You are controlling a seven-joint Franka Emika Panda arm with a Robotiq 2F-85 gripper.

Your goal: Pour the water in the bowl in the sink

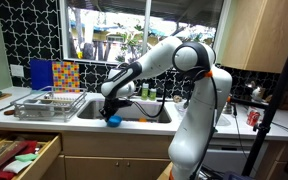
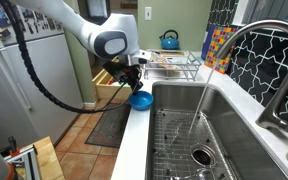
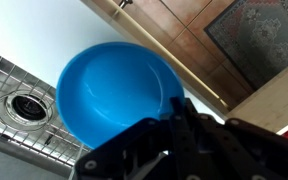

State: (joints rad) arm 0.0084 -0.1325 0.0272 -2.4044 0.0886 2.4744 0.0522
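Note:
The bright blue bowl [image 2: 140, 100] sits on the countertop edge at the near rim of the sink [image 2: 219, 125]. It shows in an exterior view [image 1: 113, 121] under the arm and fills the wrist view [image 3: 114, 90]. My gripper [image 2: 132, 82] is at the bowl's rim, fingers closed on its edge [image 3: 169, 118]. The stainless steel sink has a wire grid and a drain [image 3: 29, 105] in its bottom. No water can be made out in the bowl.
A wire dish rack [image 1: 46, 104] stands on the counter beside the sink, also seen in an exterior view [image 2: 179, 66]. A tall faucet [image 2: 254, 60] arches over the basin. A wooden drawer [image 1: 19, 155] stands open below. A blue kettle [image 2: 169, 41] sits at the back.

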